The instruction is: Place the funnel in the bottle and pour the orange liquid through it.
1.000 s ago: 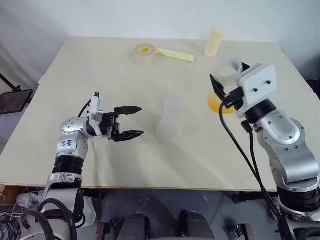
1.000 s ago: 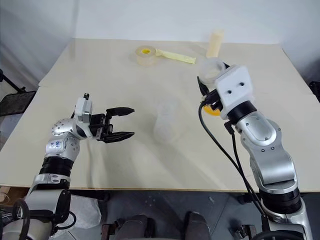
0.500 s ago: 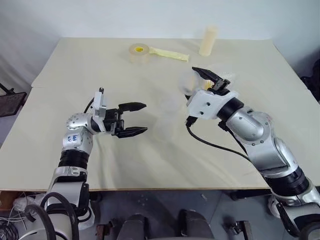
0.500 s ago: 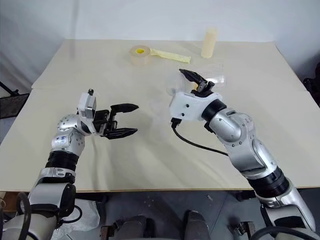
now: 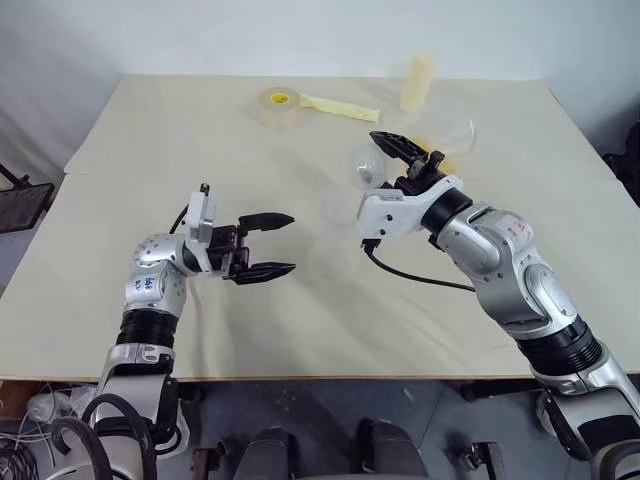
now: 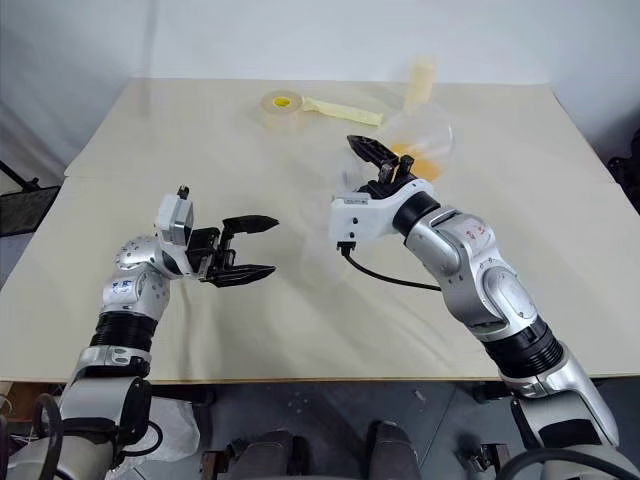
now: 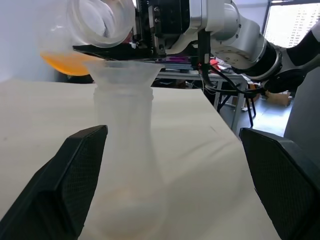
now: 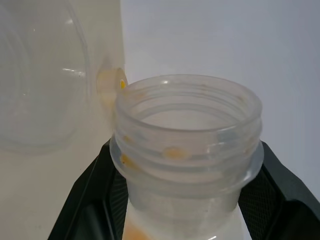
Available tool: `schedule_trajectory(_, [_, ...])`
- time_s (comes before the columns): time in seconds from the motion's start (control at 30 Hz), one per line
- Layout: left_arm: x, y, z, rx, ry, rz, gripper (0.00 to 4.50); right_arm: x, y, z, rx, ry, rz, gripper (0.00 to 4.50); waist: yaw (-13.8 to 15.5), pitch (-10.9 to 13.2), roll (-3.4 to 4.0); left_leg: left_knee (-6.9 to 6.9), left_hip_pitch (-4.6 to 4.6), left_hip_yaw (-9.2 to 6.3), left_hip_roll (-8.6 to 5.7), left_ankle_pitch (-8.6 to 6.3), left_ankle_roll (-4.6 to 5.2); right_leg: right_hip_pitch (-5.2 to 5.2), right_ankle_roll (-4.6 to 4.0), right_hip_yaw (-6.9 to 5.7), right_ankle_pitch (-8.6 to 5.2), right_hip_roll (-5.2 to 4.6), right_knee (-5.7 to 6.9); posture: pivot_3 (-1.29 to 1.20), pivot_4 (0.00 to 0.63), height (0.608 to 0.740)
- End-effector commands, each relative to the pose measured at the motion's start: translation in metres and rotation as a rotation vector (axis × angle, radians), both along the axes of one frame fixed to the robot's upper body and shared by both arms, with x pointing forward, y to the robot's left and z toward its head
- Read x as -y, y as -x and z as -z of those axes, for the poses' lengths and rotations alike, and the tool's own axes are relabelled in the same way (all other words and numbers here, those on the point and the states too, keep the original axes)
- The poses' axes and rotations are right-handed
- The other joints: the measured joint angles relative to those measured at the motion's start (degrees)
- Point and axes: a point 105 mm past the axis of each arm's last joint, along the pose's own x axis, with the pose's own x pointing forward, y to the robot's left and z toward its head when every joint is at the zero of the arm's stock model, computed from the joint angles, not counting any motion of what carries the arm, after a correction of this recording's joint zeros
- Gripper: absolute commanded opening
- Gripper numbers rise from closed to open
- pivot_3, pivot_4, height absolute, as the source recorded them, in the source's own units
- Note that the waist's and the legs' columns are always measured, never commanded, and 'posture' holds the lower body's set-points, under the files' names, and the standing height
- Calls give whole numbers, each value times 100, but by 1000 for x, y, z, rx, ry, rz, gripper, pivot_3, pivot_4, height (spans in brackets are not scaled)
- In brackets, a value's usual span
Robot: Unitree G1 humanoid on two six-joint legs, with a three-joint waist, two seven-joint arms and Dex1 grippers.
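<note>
The right gripper (image 8: pixel 187 200) is clamped on the neck of a clear flask (image 8: pixel 186 135) tipped on its side above the middle of the tabletop (image 5: pixel 150 130), with the orange liquid (image 7: pixel 67 61) pooled in its belly. Its mouth hangs just over the funnel (image 7: pixel 121 72), which sits in the neck of the bottle (image 7: pixel 127 165) standing mid-table. The left gripper (image 5: pixel 268 244) hovers beside the bottle, fingers apart and holding nothing. Near the far edge lie a tape roll (image 5: pixel 281 103) and a cream cylinder (image 5: pixel 419 82).

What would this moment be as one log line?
right gripper: shut on container, tipped over funnel | bottle: upright | orange liquid: unpoured | left gripper: open
</note>
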Motion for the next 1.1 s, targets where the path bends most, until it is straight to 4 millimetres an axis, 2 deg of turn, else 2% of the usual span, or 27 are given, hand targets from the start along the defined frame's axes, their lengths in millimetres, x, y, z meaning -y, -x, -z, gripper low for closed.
schedule_trajectory(0.03, [-1,4,-8,39,33,11,4500,1,5,-22,120,19,-6,2463,-3,0,0,0,0,0,0,0,0,0,0,0,0,0,0,0,150,740])
schedule_trajectory(1.1, [1,-2,-13,50,41,-25,4500,6,0,-30,275,222,-9,2463,-7,0,0,-1,0,-1,2,0,0,0,0,0,0,0,0,0,150,740])
